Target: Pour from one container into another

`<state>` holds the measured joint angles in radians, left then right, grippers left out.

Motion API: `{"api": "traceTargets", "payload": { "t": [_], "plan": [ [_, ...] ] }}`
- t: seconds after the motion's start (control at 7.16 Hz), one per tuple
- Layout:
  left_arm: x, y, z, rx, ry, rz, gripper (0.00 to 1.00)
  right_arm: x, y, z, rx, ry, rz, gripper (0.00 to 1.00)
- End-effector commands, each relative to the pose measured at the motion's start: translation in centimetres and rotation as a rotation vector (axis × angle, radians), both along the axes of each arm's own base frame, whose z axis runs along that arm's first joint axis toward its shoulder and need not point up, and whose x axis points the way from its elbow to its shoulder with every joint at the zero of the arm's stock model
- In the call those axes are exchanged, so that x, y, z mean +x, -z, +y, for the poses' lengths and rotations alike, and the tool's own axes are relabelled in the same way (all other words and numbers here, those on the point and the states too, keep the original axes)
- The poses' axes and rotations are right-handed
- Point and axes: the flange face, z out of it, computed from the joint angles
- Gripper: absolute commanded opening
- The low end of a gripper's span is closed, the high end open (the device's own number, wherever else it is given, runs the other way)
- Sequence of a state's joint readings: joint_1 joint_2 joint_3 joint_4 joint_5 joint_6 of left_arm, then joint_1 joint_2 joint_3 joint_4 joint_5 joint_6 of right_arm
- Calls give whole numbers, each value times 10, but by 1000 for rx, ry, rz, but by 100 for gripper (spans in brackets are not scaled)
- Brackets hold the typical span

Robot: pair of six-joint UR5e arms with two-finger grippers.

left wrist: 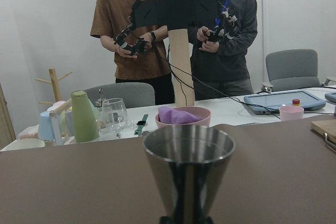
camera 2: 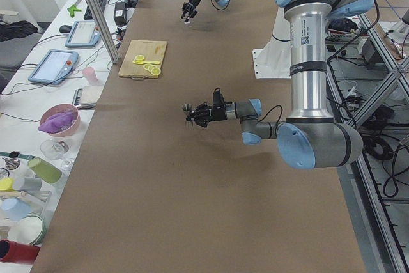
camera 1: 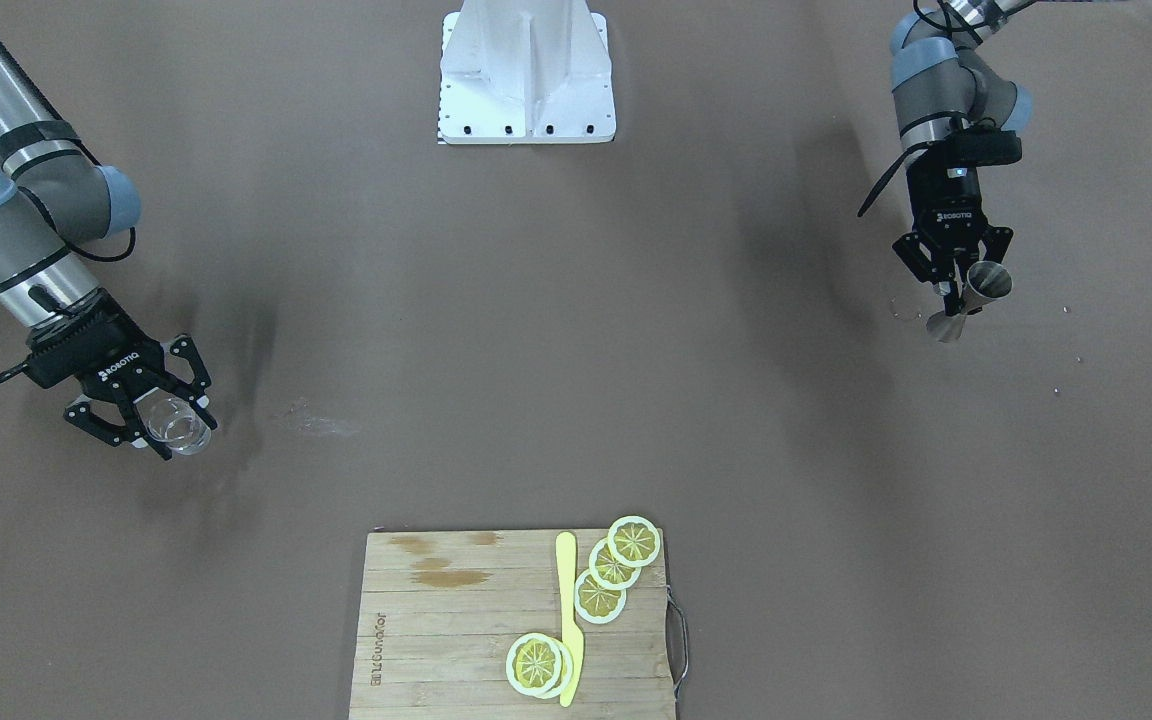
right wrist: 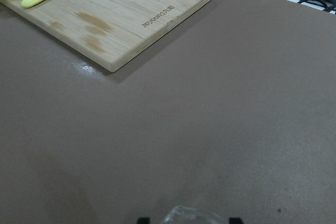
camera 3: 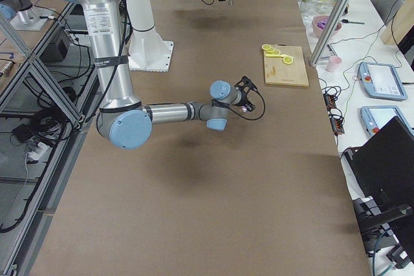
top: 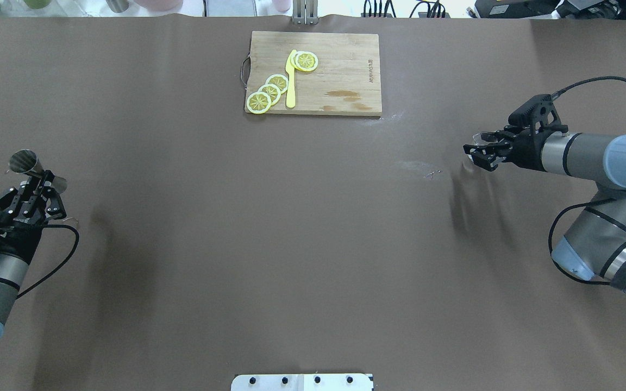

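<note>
**A:** What lies on the wide brown bench (top: 313,244)?

**B:** A pale bamboo cutting board (top: 340,60) sits at the middle of its far edge. A flat yellow plastic knife (top: 290,81) lies on that board.

**A:** And the containers?

**B:** The small clear glass tumbler (camera 1: 176,422) is well apart from the board, toward the robot's right end. It is clamped between the fingers of the right gripper (camera 1: 181,435) and held clear of the bench. I cannot tell whether anything is in it.

**A:** The other one?

**B:** The shiny steel hourglass-shaped jigger (left wrist: 189,171) is well apart from the board, toward the robot's left end. The left gripper (top: 43,182) is closed on its narrow waist, with one cone's open mouth upward. Its contents are hidden from the cameras.

**A:** How do the arms sit?

**B:** Each forearm reaches out low, with the left wrist roughly level and the right one tilted steeply down. Both containers hang above the bench, far from each other, with the board between them at the far side.

**A:** Anything smaller?

**B:** Round lemon slices (top: 258,102) rest on the board, touching the knife.
</note>
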<state>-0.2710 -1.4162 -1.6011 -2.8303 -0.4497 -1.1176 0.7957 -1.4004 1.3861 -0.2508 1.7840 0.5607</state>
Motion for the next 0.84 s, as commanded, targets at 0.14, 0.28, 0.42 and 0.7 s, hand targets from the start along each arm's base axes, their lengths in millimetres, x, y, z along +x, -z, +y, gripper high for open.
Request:
{"api": "traceTargets", "payload": {
  "t": [0.14, 0.28, 0.42, 0.7],
  "plan": [
    [3, -11, 1, -17, -19, 6, 0, 7, 0, 21, 41, 68, 6, 0],
    [2, -16, 1, -16, -23, 16, 0, 8, 3, 28, 52, 114, -1, 0],
    [2, -19, 2, -15, -25, 20, 0, 9, 1, 34, 82, 142, 16, 0],
    [3, -34, 3, -17, -28, 11, 0, 8, -8, 45, 94, 160, 22, 0]
  ]
}}
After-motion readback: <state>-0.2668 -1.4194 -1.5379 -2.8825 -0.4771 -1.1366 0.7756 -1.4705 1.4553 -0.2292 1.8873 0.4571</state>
